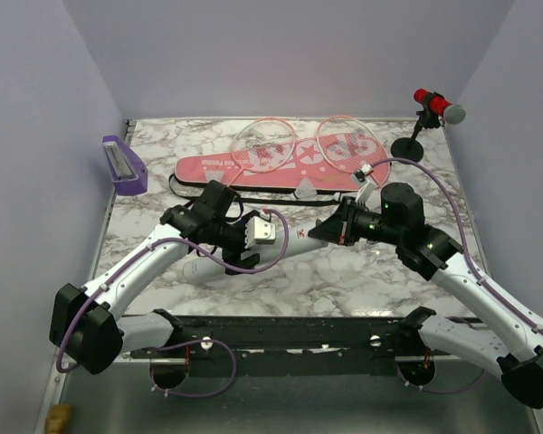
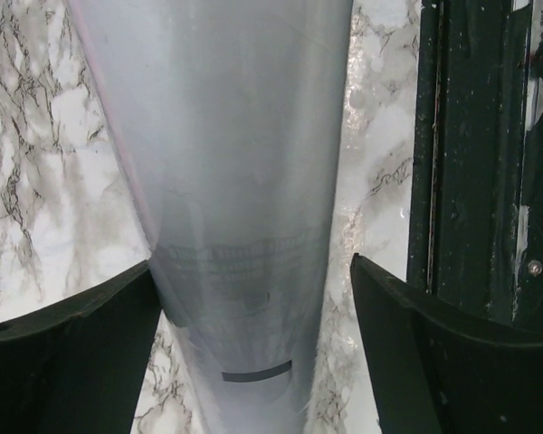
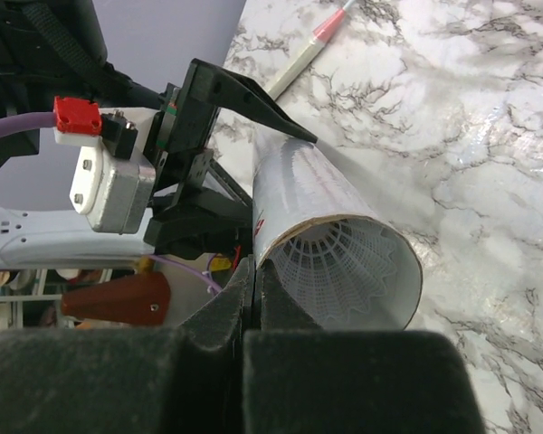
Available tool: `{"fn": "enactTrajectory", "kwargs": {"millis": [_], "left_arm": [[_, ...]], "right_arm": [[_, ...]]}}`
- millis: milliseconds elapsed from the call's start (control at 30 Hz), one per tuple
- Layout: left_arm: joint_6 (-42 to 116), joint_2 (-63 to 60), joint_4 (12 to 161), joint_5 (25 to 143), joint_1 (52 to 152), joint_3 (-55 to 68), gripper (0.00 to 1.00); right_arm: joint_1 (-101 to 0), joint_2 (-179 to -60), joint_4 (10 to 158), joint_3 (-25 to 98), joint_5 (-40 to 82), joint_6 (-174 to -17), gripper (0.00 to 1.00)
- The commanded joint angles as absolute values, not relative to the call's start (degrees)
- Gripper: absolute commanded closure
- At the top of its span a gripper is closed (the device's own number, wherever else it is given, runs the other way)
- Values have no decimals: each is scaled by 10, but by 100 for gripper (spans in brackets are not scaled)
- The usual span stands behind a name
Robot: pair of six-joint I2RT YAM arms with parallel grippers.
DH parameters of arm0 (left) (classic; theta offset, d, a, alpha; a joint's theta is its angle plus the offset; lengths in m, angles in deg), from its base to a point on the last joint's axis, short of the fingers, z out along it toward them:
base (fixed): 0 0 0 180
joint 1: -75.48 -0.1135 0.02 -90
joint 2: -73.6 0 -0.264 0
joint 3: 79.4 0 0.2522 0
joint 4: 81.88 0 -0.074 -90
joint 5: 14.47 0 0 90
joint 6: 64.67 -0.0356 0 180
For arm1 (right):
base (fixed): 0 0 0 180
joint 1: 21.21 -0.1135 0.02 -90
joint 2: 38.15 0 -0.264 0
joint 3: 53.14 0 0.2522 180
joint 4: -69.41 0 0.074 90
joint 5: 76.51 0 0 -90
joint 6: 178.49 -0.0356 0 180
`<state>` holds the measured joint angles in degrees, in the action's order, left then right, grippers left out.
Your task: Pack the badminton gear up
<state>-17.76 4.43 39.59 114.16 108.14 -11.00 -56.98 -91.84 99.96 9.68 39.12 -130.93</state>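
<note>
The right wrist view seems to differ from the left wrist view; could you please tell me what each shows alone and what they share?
Only the right wrist view shows the open mouth of the tube, with the shuttlecock inside, and a white racket handle on the marble. Only the left wrist view shows a dark band on the tube's side and a black rail beside the marble. Both show the tube over the marble table, with the left hand straddling it.

The tube (image 2: 240,181) runs off top and bottom edges; overhead, the left arm (image 1: 136,267) covers its middle.
</note>
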Motion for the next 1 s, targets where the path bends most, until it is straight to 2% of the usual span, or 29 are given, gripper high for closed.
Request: {"fn": "enactTrajectory", "kwargs": {"millis": [0, 267, 367, 467, 600, 700, 733, 800, 967], "left_arm": [[-202, 37, 368, 1174, 1084, -91, 14], [-195, 57, 364, 1166, 1083, -95, 19], [-184, 68, 366, 1161, 1083, -95, 19], [-178, 79, 354, 1162, 1082, -89, 26], [-185, 89, 316, 1174, 1072, -67, 42], [-175, 98, 303, 1187, 1061, -60, 45], [-176, 101, 300, 1188, 1059, -60, 45], [-179, 111, 293, 1186, 1055, -61, 45], [-202, 139, 252, 1194, 1000, -33, 45]], "right_arm": [[-578, -919, 973, 101, 405, -1319, 100], [-582, -917, 969, 105, 412, -1320, 100], [-582, -918, 975, 110, 410, -1316, 94], [-582, -920, 991, 130, 404, -1307, 88], [-582, -928, 1011, 162, 400, -1293, 86], [-582, -937, 1014, 177, 399, -1290, 89], [-582, -940, 1012, 178, 403, -1290, 87], [-582, -949, 1014, 185, 404, -1289, 64], [-582, -961, 1061, 254, 328, -1263, 29]]}}
